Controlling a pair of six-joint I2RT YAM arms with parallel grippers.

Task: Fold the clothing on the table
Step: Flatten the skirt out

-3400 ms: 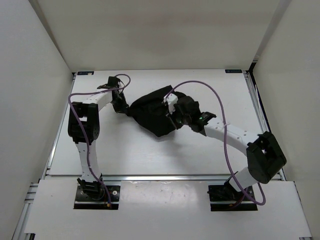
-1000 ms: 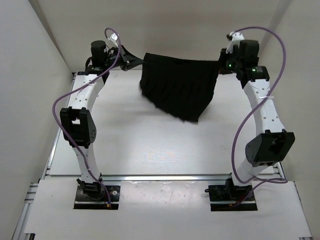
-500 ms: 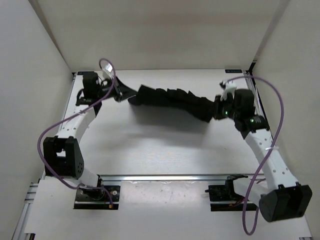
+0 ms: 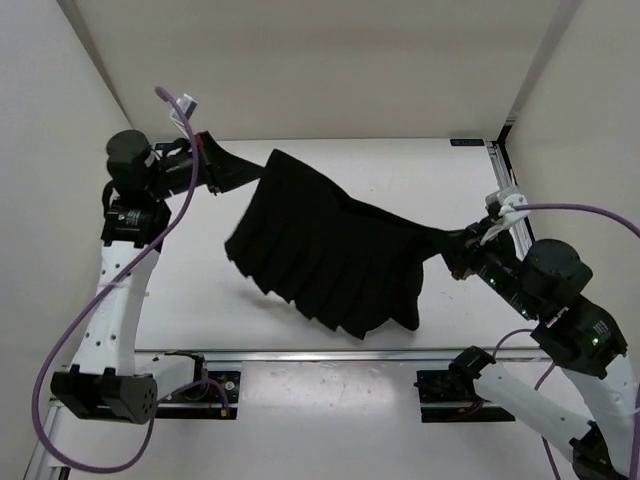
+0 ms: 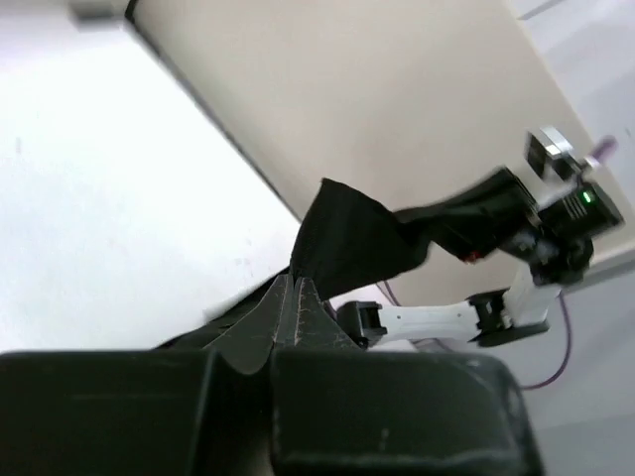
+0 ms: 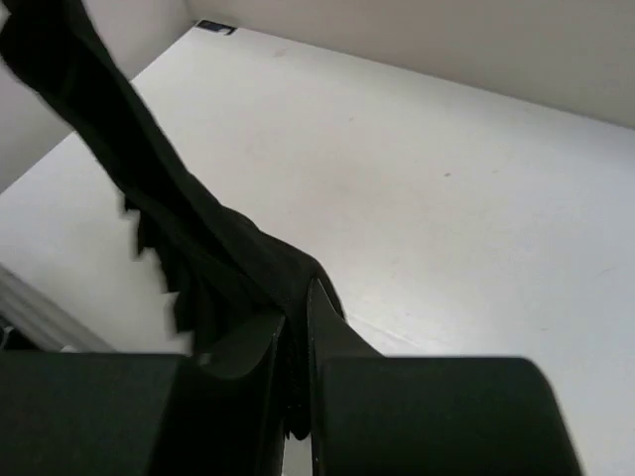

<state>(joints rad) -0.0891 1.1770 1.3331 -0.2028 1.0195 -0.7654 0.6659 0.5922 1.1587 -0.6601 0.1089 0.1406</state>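
Found the clothing [image 4: 330,255] lifted clear of the table [image 4: 180,300], spread in the air between the two arms. Noted left gripper [image 4: 222,170] high at far left, pinched tight on one top corner of the fabric. Confirmed in left wrist view: jaws pressed together on a thin fold of the clothing [image 5: 352,233]. Noted right gripper [image 4: 458,246] lower and nearer, at right, clamped on the opposite corner. Saw in right wrist view jaws nearly together at right gripper [image 6: 298,327], with black cloth [image 6: 189,228] bunched between them over the white table [image 6: 446,169]. Recorded top edge sloping down from left to right, pleats fanning below, uneven hem hanging toward the near side. Could not tell whether hem touches the table. Spotted right arm [image 5: 536,213] beyond the garment in left wrist view
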